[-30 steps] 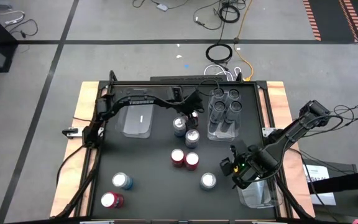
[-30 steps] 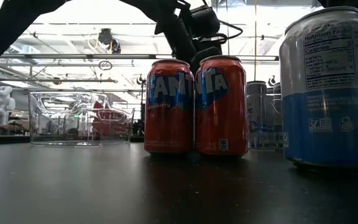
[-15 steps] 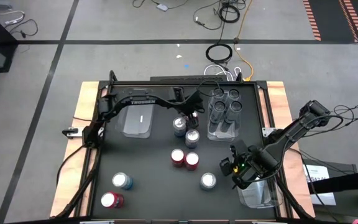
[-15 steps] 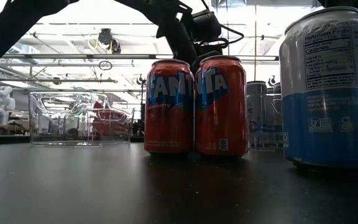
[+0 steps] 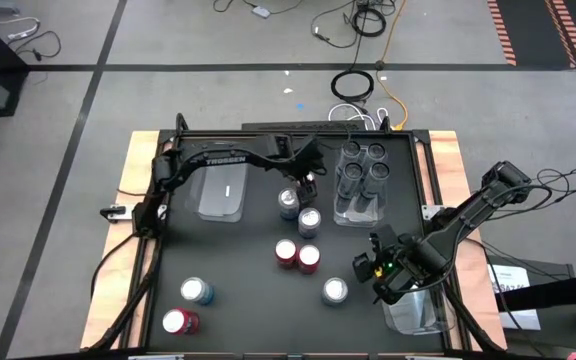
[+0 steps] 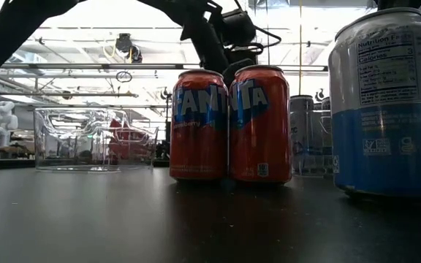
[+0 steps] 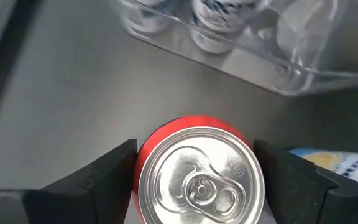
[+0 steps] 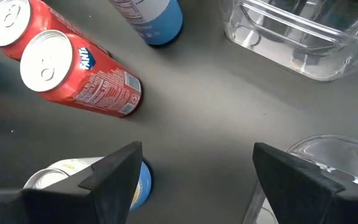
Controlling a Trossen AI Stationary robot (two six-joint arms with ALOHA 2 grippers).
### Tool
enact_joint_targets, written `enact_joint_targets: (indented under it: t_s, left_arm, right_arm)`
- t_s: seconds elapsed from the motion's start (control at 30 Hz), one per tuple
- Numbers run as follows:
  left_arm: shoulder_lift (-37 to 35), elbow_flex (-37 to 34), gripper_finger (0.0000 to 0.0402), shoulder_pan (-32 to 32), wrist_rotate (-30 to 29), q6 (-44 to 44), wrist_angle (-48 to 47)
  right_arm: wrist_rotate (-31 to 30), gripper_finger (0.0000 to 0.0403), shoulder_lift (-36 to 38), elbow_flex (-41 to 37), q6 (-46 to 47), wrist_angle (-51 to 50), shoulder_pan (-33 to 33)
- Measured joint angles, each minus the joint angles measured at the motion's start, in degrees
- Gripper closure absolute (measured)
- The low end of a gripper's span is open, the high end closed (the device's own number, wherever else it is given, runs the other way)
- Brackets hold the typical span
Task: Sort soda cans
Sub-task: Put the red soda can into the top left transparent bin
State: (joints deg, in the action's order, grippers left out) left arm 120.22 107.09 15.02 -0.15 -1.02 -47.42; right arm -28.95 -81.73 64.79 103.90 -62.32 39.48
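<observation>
The left tool (image 7: 194, 168) has narrowed around a red can (image 7: 197, 174) beside the far tray (image 7: 278, 59); contact seems near, not certain. The right tool (image 8: 191, 171) waits open.

Bright ceiling glare washes out the low view's background; the left wrist view's clear tray (image 7: 272, 56) is blurred.

Soda cans: metal, brushed silvery tops with pull tab; the red can (image 7: 197, 177) between the left arm's jaws has a glossy painted wall. Paired red cans (image 6: 229, 124) show glossy printed sides. Trays (image 5: 360, 180): clear, glossy plastic, smooth. Table (image 5: 238, 290): matt black, smooth top, faintly reflective in low view; bare wood edge (image 5: 136, 165). Left gripper fingers (image 7: 98, 171): matt black plastic.
</observation>
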Motion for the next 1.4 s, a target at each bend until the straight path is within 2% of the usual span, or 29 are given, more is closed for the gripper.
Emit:
enact_joint_targets:
  t_s: [0.2,0.53,0.67,0.97,1.07,1.17,1.3,1.4]
  left_arm:
    - [-0.95,2.69,0.0107,1.73,-0.14,-0.02,-1.64]
    - [-2.41,15.22,0.01,5.1,-3.58,1.2,-14.7]
    - [-6.6,16.13,0.0097,6.78,-3.81,0.85,-17.28]
    - [-19.38,15.53,0.0094,13.15,-6.11,0.27,-30.34]
    - [-24.23,12.3,0.0094,15.22,-9.02,0.65,-30.48]
    - [-30.36,5.49,0.0094,17.95,-9.33,0.32,-30.05]
    - [-39.14,-9.83,0.0093,21.25,-9.24,-0.63,-24.76]
    - [-45.29,-22.92,0.0093,23.28,-6.35,-2.63,-16.92]
  right_arm:
    - [-0.02,0.0105,0.0,0.0,0.0,-0.05,0.0]
    - [0.0,0.0105,0.0,0.0,0.0,-0.82,-0.24]
    - [-0.03,0.0105,0.0,0.02,-0.02,-1.12,-0.87]
    - [-2.69,0.0105,0.0,0.02,-1.25,-1.14,-1.97]
    - [-2.71,0.0105,0.0,0.02,-1.29,-1.06,-2.39]
    - [-2.72,0.0105,0.0,0.02,-1.29,-0.95,-2.71]
    - [-2.72,0.0105,0.0,0.02,-1.1,-0.86,-3.15]
    - [-2.74,0.0105,0.0,0.02,-0.85,-0.72,-3.57]
